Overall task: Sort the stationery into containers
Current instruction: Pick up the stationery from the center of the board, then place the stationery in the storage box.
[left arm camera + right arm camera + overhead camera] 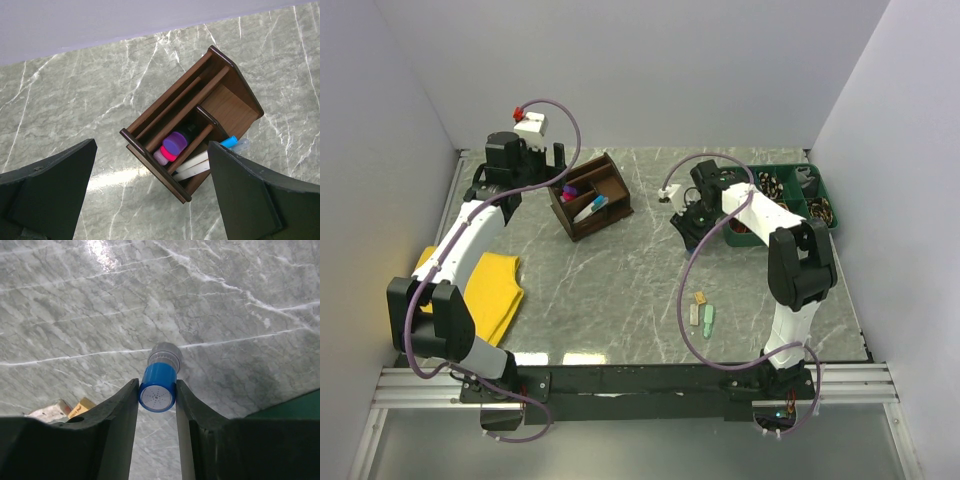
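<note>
The dark brown wooden organiser (pixel 590 195) stands on the marble table at the back left; it also shows in the left wrist view (pixel 200 105). It holds purple and pink markers (pixel 172 145), white pens (pixel 192 167) and a blue-tipped pen (pixel 230 142). My left gripper (pixel 150 195) is open and empty beside and above the organiser's back left end. My right gripper (pixel 157 390) (pixel 688 215) is shut on the small blue-capped cylinder (pixel 158 382), held by its blue cap above the table, right of the organiser. Tan, white and pale-green eraser pieces (pixel 701 312) lie at the front right.
A green tray (pixel 820 185) with small parts stands at the back right. A yellow cloth (pixel 492 290) lies at the left edge under my left arm. White walls close in the table on three sides.
</note>
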Controlling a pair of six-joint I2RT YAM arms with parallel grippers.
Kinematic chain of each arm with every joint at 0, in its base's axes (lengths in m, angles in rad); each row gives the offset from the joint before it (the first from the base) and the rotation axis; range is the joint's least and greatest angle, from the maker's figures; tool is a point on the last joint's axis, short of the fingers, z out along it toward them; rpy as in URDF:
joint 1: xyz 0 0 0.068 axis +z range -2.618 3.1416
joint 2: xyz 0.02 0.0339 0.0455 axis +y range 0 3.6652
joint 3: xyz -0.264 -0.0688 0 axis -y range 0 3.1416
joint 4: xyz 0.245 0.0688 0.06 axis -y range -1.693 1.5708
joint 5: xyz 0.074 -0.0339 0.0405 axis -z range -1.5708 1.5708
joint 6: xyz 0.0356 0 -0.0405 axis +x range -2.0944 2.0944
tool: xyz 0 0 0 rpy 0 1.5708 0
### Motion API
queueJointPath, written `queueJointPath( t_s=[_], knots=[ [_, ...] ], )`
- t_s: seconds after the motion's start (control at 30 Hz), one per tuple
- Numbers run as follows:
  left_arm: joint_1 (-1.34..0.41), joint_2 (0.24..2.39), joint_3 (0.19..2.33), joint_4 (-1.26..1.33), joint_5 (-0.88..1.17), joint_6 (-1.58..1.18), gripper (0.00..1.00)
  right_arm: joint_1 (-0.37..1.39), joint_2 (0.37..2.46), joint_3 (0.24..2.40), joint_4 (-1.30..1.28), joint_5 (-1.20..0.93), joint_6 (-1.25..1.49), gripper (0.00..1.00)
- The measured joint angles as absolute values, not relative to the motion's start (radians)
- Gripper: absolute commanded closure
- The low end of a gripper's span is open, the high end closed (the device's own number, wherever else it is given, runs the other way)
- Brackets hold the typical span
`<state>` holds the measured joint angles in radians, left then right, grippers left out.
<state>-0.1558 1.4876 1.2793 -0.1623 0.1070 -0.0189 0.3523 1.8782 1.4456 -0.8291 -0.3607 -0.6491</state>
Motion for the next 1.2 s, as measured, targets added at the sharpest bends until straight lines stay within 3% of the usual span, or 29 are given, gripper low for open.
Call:
queueJointPath(
  t_s=[0.27,0.63,1.2],
  knots=[
    [-0.156,1.488,1.266,-0.15,0.093,-0.019,0.01,0.381,1.879,1.597,-0.919,-0.363,-0.656,0.77],
    [-0.136,1.49,1.204,-0.109,-0.023,0.015,0.01,0.463,2.106,2.262,-0.999,-0.371,-0.648,0.77],
    [-0.051,1.572,1.211,-0.055,-0.083,0.014,0.0,0.605,2.218,2.34,-0.895,-0.344,-0.595,0.76]
  ],
)
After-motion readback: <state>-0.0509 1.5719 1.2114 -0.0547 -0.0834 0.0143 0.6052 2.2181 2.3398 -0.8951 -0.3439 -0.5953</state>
